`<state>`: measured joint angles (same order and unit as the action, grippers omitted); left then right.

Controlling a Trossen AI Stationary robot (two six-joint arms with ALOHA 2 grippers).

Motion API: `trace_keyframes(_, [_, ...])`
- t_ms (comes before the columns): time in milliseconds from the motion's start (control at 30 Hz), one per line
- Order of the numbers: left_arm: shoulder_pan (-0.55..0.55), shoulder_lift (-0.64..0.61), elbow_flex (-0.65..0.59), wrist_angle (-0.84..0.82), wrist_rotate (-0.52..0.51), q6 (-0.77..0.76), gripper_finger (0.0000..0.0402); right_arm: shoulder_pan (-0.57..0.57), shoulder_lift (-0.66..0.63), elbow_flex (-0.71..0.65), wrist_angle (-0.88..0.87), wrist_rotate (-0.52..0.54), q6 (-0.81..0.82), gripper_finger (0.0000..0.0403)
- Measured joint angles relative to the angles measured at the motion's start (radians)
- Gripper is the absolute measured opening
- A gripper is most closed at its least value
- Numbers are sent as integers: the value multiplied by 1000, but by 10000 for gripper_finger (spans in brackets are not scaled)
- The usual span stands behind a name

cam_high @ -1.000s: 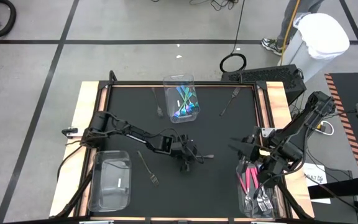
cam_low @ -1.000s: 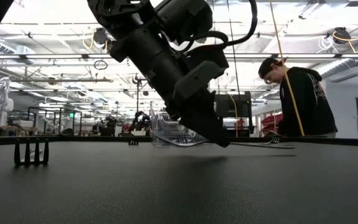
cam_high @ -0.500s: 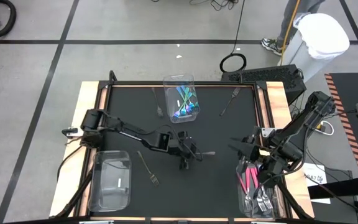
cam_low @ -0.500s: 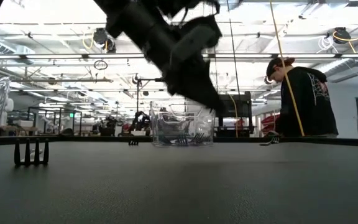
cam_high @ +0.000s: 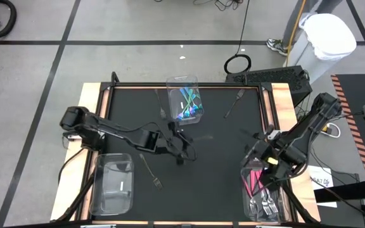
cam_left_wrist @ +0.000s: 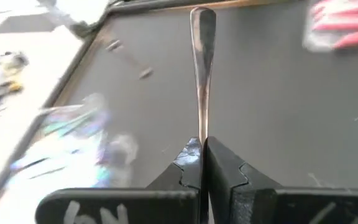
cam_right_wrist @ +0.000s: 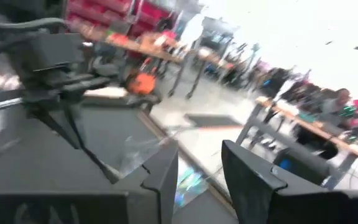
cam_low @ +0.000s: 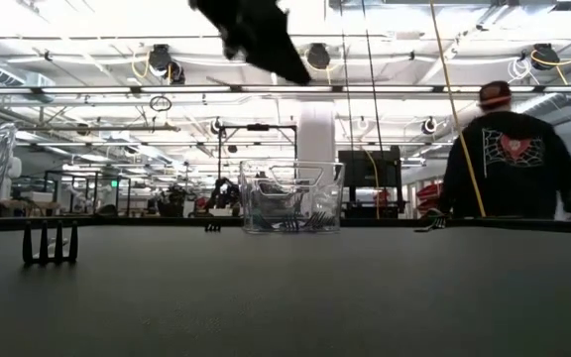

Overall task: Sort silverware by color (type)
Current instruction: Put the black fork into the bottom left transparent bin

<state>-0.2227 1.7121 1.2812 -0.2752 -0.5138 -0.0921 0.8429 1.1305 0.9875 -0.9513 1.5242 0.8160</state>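
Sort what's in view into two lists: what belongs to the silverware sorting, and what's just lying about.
Belongs to the job:
- utensil clamped in the left gripper
- teal utensils in the far bin
- pink utensils in the right bin
- loose forks
- empty bin

Lying about:
- white trash can
- cable loop
- person beyond the table

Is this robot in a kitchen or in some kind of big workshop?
Most likely a big workshop or robotics lab, not a kitchen. The low view shows a high ceiling with pipes and hanging lights, workbenches far behind the black table, and a person walking by.
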Motion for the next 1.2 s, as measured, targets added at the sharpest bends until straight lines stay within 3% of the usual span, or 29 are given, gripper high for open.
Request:
trace_keyframes(67, [-22, -25, 1, -34, -79, -10, 6, -4, -3, -45, -13, 43, 73, 118])
trace_keyframes(300, [-117, -99, -3, -186, -302, -59, 6, -64, -23, -112, -137, 43, 378, 118])
trace_keyframes(500, [-181, -130, 2, -120, -337, -25, 6, -83, -24, -112, -137, -37, 361, 118])
trace_keyframes(667, [-244, -144, 2, -121, -442, -6, 6, -103, -41, -113, -63, -196, 190, 118])
trace_keyframes(767, [-275, -148, 0, -132, -517, -6, 6, -127, -56, -113, 89, -328, -39, 118])
trace_keyframes(900, [-292, -151, 0, -133, -545, -32, 6, -158, -61, -113, 367, -483, -384, 118])
trace_keyframes(1033, [-311, -150, 0, -135, -607, -54, 6, -201, -51, -113, 598, -505, -625, 118])
trace_keyframes(1200, [-347, -150, 0, -122, -755, -57, 6, -287, -15, -113, 669, -508, -670, 118])
